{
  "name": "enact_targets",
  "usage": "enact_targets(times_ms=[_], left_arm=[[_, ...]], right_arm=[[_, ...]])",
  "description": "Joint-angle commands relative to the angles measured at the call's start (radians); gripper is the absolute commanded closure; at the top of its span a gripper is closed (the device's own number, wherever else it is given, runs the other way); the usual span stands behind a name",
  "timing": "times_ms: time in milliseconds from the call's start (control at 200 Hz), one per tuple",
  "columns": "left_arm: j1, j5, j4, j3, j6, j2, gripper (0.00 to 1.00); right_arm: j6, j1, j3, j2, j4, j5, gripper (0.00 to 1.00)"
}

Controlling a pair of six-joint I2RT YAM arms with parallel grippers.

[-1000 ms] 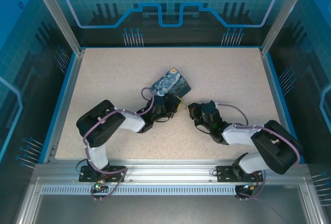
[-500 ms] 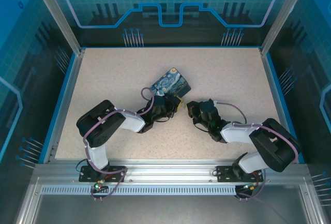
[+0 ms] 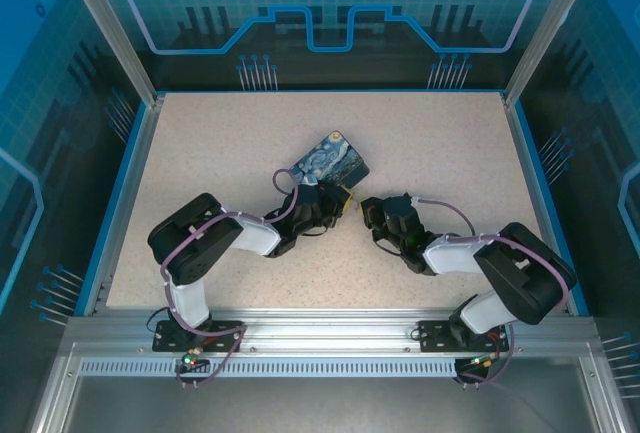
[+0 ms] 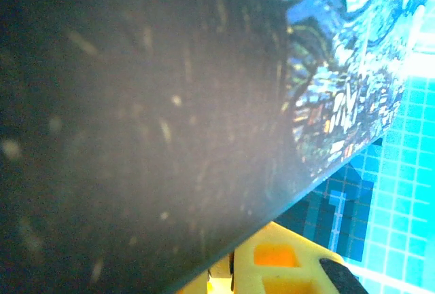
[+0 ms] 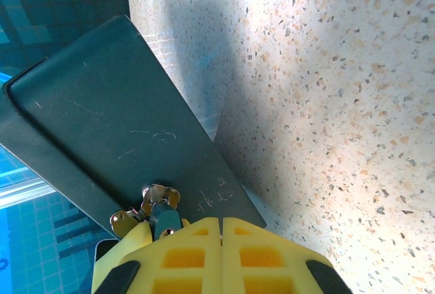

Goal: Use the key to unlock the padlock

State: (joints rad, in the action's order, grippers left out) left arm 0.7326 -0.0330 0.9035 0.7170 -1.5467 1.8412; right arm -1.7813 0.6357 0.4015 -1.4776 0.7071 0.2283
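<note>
The speckled table [image 3: 220, 153] carries both arms. The left arm [image 3: 200, 238] reaches in from the left and the right arm [image 3: 520, 278] from the right, and they meet near the middle.

The box [image 3: 333, 160], printed with a swirling blue and yellow night sky, lies askew just beyond them. The left gripper [image 3: 325, 198] holds the padlock at the box's near side.

The top view gives this layout and the printed lid but not the lock. The left wrist view adds the box's dark face pressed close to the lens. Its print shows at the upper right, and one yellow finger [image 4: 272, 267] sits under the box edge; the other finger is hidden.

The right wrist view alone shows the box's scratched dark side standing up from the table. The right gripper [image 5: 221, 225] is below it, its yellow pads pressed together along a thin seam. Whether anything is pinched there, I cannot tell.

The padlock [image 5: 163, 216] is a tiny bluish-grey piece at the box's lower edge, just left of those pads. Small brassy loops [image 5: 160, 195] sit against it. The key cannot be told apart among these bits.

Compared with a second ago, the right arm's forearm and elbow have swung a little leftward, bringing its gripper slightly closer to the box. The box and left arm lie as before.
</note>
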Motion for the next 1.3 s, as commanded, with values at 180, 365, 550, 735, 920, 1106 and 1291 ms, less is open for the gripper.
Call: enact_targets(times_ms=[180, 365, 550, 735, 920, 1106, 1291], left_arm=[[0.01, -0.021, 0.066, -0.001, -0.015, -0.001, 1.0], [0.01, -0.02, 0.066, 0.0, -0.014, 0.0, 1.0], [0.01, -0.023, 0.062, -0.001, -0.014, -0.003, 1.0], [0.009, -0.024, 0.053, 0.001, -0.01, -0.012, 1.0], [0.009, -0.022, 0.052, 0.004, -0.009, -0.008, 1.0], [0.01, -0.022, 0.053, 0.004, -0.01, -0.011, 1.0], [0.009, -0.024, 0.053, -0.001, -0.01, -0.011, 1.0]], right_arm=[[0.008, -0.001, -0.008, 0.079, -0.04, 0.04, 1.0], [0.029, -0.002, -0.008, 0.133, -0.101, 0.053, 1.0], [0.026, -0.005, 0.011, 0.101, -0.081, 0.04, 1.0], [0.02, -0.001, 0.017, 0.085, -0.078, 0.046, 1.0], [0.019, -0.003, 0.022, 0.064, -0.068, 0.044, 1.0], [0.02, -0.002, 0.033, 0.045, -0.06, 0.043, 1.0], [0.023, -0.004, 0.047, 0.042, -0.061, 0.042, 1.0]])
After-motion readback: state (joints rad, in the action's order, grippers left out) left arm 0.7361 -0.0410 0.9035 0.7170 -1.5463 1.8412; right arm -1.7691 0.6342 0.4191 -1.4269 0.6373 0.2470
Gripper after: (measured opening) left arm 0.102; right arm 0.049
